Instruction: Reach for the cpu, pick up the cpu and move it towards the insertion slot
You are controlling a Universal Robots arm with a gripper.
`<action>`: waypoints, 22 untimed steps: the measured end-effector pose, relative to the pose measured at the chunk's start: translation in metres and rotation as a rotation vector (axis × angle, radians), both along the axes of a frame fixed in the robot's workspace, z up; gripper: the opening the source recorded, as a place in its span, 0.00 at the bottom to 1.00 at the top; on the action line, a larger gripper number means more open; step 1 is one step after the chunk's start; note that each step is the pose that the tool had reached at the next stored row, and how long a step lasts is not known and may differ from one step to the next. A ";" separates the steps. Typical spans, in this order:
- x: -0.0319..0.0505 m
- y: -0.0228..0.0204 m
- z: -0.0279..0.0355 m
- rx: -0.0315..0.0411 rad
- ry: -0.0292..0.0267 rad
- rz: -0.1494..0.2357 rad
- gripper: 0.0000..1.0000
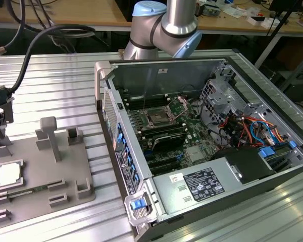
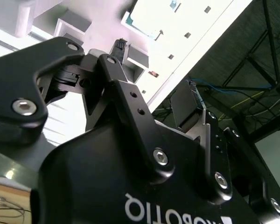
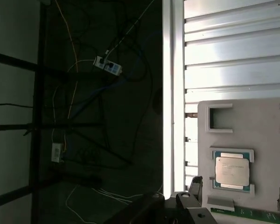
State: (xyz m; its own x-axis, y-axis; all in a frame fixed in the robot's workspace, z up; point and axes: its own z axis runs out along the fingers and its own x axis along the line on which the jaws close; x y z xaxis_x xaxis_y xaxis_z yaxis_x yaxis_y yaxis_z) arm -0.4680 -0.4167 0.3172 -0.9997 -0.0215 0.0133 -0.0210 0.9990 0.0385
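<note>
Hanging at the exterior view's left edge, the claw [image 1: 0, 132] points down over the far corner of a grey fixture plate [image 1: 38, 171] that lies on the slatted aluminium bench [image 1: 55, 85]. It is part open, but it has not taken the chip: the cpu [image 1: 7, 174] lies flat in its own framed nest on that plate. The relation that matters is this: in the exterior view the cpu sits on the camera's side of the claw and a shade toward the exterior view's right, lower than it and apart from it, so the claw is near the chip but neither over it nor touching it. In the first wrist view the cpu [image 3: 232, 170] shows a pale metal top inside a thin green rim. It is nearly square, so it has no long axis to speak of, and its edges run parallel with the plate's edges and the bench slats. The insertion slot [image 1: 156, 119], a shiny framed socket with a dark centre, sits on the motherboard inside the open computer case [image 1: 103, 75], well apart from the cpu toward the exterior view's right, with the case wall standing between the two. By my reading the work stands at the reach, with no grasp made. Counted: one arm [image 1: 164, 25], one claw, one cpu, one insertion slot, one fixture plate, one computer case, and, in the first wrist view, one narrow green circuit strip [image 3: 256, 213] lying on the plate just beside the cpu's nest.
</note>
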 end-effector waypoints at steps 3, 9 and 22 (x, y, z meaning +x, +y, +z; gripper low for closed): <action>-0.0001 -0.0030 -0.0086 0.0005 0.0101 0.002 0.66; 0.0000 -0.0084 -0.0211 0.0004 0.0215 0.006 0.66; 0.0041 -0.0093 -0.0538 0.0031 0.0196 0.007 0.66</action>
